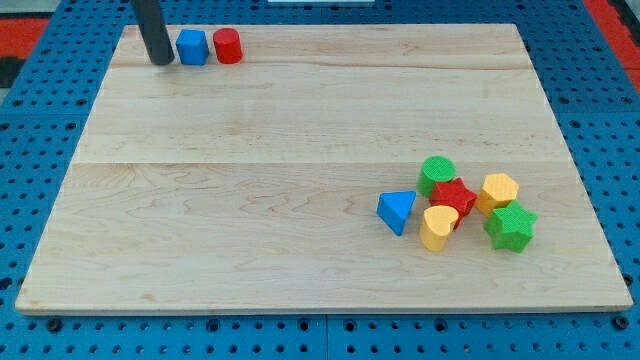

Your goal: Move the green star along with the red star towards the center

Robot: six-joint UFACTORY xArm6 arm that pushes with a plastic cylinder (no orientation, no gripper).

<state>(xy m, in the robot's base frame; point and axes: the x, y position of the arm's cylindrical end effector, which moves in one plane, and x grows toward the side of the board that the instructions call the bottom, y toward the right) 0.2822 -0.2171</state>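
The green star (511,226) lies near the view's lower right, at the right end of a tight cluster. The red star (454,195) sits in the middle of that cluster, just left of the green star and touching its neighbours. My tip (161,60) stands at the view's top left, just left of a blue cube (192,47), far from both stars.
Around the stars are a green cylinder (437,173), a yellow hexagon (498,190), a yellow heart (438,226) and a blue triangle (397,210). A red cylinder (228,46) stands right of the blue cube. The wooden board (250,200) ends close below the cluster.
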